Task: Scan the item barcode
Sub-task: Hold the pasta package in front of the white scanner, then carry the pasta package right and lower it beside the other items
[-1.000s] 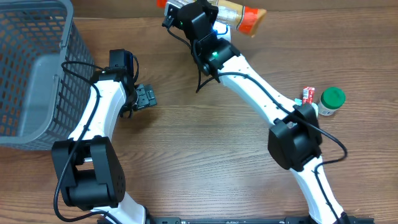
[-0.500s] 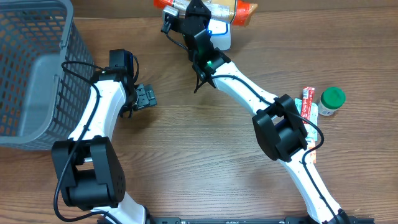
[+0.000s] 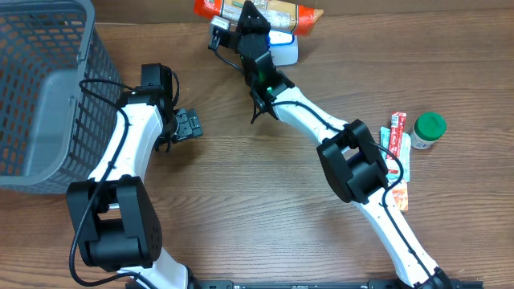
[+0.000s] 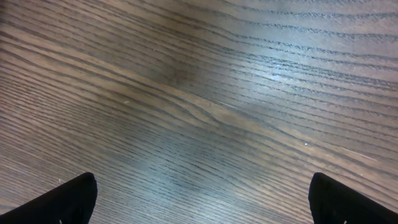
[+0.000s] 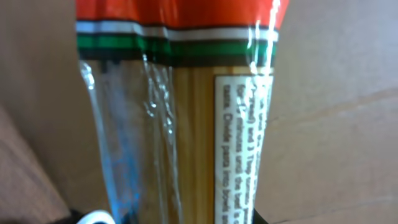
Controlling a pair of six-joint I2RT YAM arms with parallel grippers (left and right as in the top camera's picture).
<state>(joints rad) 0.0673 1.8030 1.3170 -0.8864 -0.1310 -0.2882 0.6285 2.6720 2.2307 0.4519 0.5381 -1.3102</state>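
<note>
A grey wire-mesh basket (image 3: 36, 88) stands at the far left of the wooden counter (image 3: 241, 209), its open top facing up. Well apart from it, on the right side, 1 small white jar with a green lid (image 3: 428, 128) stands upright. Just beside the jar, on its left, lies a flat red-and-white packet (image 3: 397, 128), partly hidden. The wood grain shows pale glare.
</note>
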